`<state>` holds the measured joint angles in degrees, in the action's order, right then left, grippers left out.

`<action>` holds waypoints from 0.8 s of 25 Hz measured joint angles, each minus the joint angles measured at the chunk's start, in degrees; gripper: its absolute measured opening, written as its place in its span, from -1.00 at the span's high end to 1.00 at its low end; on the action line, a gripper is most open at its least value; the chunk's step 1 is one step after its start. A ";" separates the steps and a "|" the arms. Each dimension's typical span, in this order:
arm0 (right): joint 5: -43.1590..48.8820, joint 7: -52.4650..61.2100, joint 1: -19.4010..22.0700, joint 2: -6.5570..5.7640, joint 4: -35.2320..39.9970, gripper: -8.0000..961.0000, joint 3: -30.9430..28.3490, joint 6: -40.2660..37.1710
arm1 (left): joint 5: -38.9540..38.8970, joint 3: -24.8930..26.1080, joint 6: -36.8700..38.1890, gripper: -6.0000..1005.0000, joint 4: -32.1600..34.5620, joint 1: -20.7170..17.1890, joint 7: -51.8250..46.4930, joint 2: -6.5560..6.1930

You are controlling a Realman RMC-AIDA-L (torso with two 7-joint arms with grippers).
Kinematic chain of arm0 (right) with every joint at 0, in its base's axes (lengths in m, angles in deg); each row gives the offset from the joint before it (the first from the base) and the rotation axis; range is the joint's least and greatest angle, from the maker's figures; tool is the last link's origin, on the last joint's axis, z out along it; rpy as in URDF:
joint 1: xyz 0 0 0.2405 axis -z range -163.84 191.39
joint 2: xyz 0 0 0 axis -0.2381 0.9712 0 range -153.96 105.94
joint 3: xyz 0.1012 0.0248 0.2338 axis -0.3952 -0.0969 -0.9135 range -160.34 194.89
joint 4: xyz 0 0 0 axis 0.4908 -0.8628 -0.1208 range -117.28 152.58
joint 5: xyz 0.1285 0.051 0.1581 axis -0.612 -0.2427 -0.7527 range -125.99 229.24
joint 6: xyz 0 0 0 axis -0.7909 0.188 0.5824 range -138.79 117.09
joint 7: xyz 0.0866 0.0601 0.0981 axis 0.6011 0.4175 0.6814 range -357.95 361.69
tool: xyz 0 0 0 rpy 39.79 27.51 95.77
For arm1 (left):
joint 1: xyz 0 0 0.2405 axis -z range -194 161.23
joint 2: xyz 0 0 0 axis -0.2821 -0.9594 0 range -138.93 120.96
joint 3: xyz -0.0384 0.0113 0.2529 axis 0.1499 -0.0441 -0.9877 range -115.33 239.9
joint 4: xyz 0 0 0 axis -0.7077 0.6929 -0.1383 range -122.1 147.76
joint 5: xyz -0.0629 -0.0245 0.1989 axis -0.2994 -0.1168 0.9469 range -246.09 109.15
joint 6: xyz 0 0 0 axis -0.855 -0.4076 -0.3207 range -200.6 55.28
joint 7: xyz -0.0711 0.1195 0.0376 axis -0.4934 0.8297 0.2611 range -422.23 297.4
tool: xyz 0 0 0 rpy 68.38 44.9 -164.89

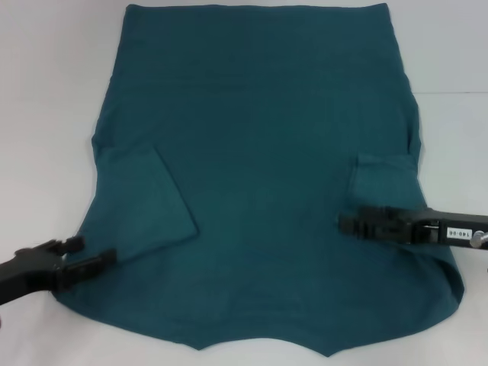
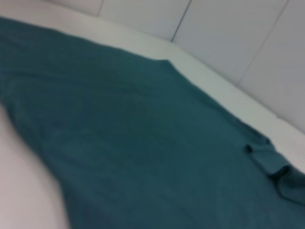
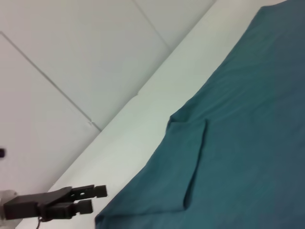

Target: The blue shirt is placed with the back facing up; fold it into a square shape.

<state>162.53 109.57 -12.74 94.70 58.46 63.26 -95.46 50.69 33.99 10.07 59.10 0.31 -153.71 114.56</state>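
Nearest the head camera, the blue shirt's (image 1: 267, 160) collar edge is dipping into a shallow notch at 6 o'clock, while the rest of the garment is lying flat on the white bench (image 1: 46, 91), plain side up, covering most of the middle and reaching to 12 o'clock. Both short sleeves are lying folded inward over the body: one at 8 o'clock, the other at 3 o'clock.

At 8 o'clock the left end effector (image 1: 95, 255) is hovering right at the shirt's lower left edge, beside the folded sleeve, its two fingers spread wide apart and gripping nothing; the right wrist view is showing it (image 3: 95, 198) just off the fabric's corner, over bare bench.

At 4 o'clock the right end effector (image 1: 351, 223) is reaching in over the shirt, its tip just below the folded right sleeve. Whether its fingers are parted or pressed together, I cannot tell.
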 joint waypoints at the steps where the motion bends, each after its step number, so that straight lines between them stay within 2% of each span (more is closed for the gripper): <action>1: 0.08 -0.15 0.00 -0.02 -0.03 -0.77 0.08 -0.46 | 1.08 0.59 0.11 -0.73 0.38 -0.14 -0.57 -0.05; 7: 0.18 -0.22 0.01 -0.36 -0.70 -0.90 0.37 -1.02 | 5.45 4.10 0.97 -0.72 1.43 -0.84 -2.10 -0.31; 11: 0.18 -0.08 -0.41 -0.37 -0.73 -0.90 0.35 -1.10 | 6.92 6.22 1.84 -0.72 1.45 -1.04 -2.35 -0.60; 20: 0.18 0.11 -0.73 -0.37 -0.72 -0.89 0.42 -1.13 | 8.50 6.92 1.10 -0.72 1.08 -0.97 -2.88 -0.86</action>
<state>162.71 109.68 -13.47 94.34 57.74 63.68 -96.59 59.20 40.91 11.16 60.18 -0.66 -156.60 113.70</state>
